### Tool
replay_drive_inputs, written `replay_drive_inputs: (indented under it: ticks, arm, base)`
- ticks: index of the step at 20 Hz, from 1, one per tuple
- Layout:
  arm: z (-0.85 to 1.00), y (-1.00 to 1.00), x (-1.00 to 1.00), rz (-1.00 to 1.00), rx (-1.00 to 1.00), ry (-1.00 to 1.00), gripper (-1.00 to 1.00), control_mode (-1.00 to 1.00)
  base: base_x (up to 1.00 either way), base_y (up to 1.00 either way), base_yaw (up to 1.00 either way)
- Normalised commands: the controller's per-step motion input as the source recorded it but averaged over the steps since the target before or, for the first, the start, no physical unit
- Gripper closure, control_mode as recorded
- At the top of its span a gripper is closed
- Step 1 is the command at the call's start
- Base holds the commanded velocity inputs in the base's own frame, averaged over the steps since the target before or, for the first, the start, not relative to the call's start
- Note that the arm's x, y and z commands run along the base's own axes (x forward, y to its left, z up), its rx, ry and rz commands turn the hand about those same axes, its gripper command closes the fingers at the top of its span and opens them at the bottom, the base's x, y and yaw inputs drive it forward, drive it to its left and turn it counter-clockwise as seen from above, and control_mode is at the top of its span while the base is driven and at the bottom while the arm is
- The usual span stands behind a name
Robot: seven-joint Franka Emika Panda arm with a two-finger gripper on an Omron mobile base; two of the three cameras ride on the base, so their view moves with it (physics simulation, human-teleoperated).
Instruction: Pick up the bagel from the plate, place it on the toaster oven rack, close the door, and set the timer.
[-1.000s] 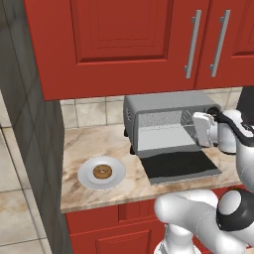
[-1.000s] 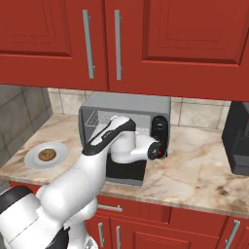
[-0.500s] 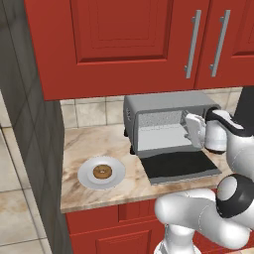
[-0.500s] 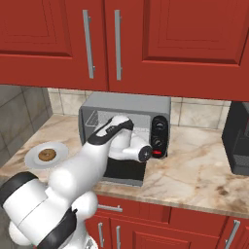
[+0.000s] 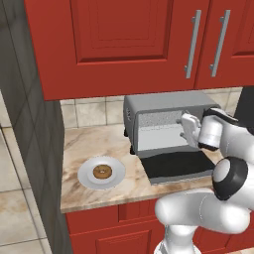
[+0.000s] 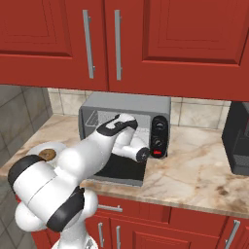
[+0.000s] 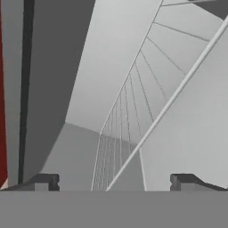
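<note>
My wide-open gripper [image 7: 114, 180] sat at the toaster oven [image 5: 166, 119] mouth, over the lowered door [image 5: 176, 166]. The rack [image 7: 118, 133] barred the cavity ahead; the counter [image 5: 87, 144] around the plate [image 5: 84, 177] lay open.

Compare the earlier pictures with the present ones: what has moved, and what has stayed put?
The arm has swung left across the open toaster oven, carrying the gripper to the cavity mouth; its fingers stay spread and empty, facing the rack. Unchanged: the bagel on the plate, the door folded down.
</note>
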Motion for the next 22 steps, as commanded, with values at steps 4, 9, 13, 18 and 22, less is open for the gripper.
replay_drive_inputs:
  ticks: [4, 9, 13, 18, 22]
  arm:
    - [-0.09, 0.0, 0.24, 0.0, 0.01, -0.08, -1.0, -1.0]
    - [-0.11, 0.0, 0.15, 0.0, 0.0, -0.05, -1.0, -1.0]
    - [0.0, 0.0, 0.24, 0.0, 0.0, -0.04, -1.0, -1.0]
    - [0.0, 0.0, 0.31, 0.0, 0.0, -0.02, -1.0, -1.0]
    - [-0.05, 0.0, 0.23, 0.0, 0.0, 0.0, -1.0, -1.0]
  base:
    - [0.0, 0.0, 0.0]
    - [0.0, 0.0, 0.0]
    - [0.0, 0.0, 0.0]
    - [0.0, 0.0, 0.0]
    - [0.0, 0.0, 0.0]
